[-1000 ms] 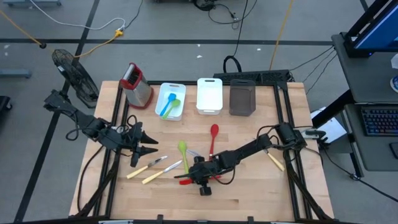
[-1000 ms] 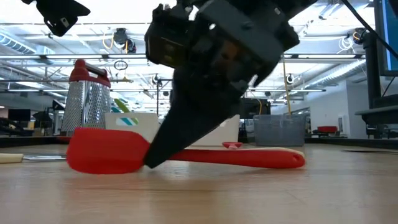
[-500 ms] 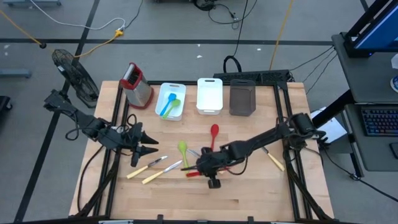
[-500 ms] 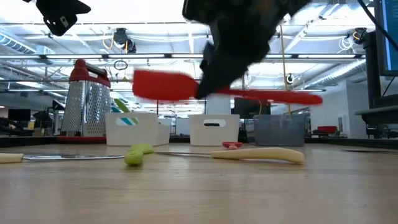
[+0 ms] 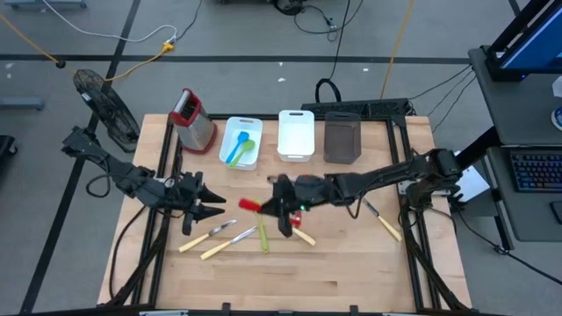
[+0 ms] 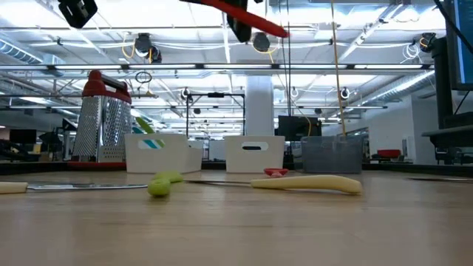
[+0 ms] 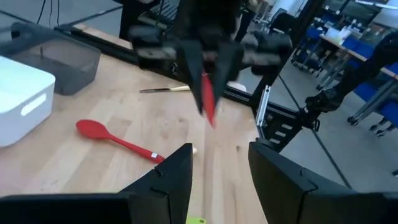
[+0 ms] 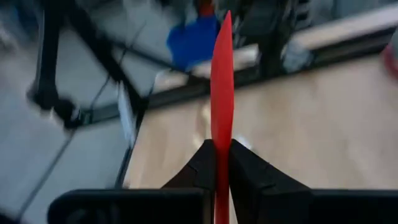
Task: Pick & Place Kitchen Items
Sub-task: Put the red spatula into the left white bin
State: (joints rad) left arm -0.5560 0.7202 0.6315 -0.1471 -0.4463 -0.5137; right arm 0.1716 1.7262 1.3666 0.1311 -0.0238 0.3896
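Right gripper (image 5: 283,208): raised above the middle of the wooden table (image 5: 351,272), fingers (image 8: 249,174) pinched nearly together on the flat red plastic spatula (image 5: 251,204). In the right wrist view the spatula (image 8: 222,93) runs edge-on straight out from between the two dark fingers, gripped at its lower part. In the low view it hangs well clear of the tabletop, near the ceiling line (image 6: 244,10). In the left wrist view the same spatula (image 7: 208,102) points down from the right gripper (image 7: 205,59).

Left gripper (image 5: 204,207): over the left part of the table, above the wood, fingers (image 7: 171,171) partly apart with bare table showing between them. Nothing held or touched.

Items on the table:
- red plastic spoon (image 7: 115,140), lying flat, apart from both grippers.
- green plastic spoon (image 5: 262,235), partly under the right gripper in the high view.
- two pale-yellow-handled knives (image 5: 219,241) side by side, just beside the green spoon, toward the left gripper.
- another pale-yellow-handled knife (image 5: 383,222) near the right edge.
- blue spoon and green spoon together in the white rectangular bin (image 5: 239,156), next to the red-topped metal box grater (image 5: 191,120).
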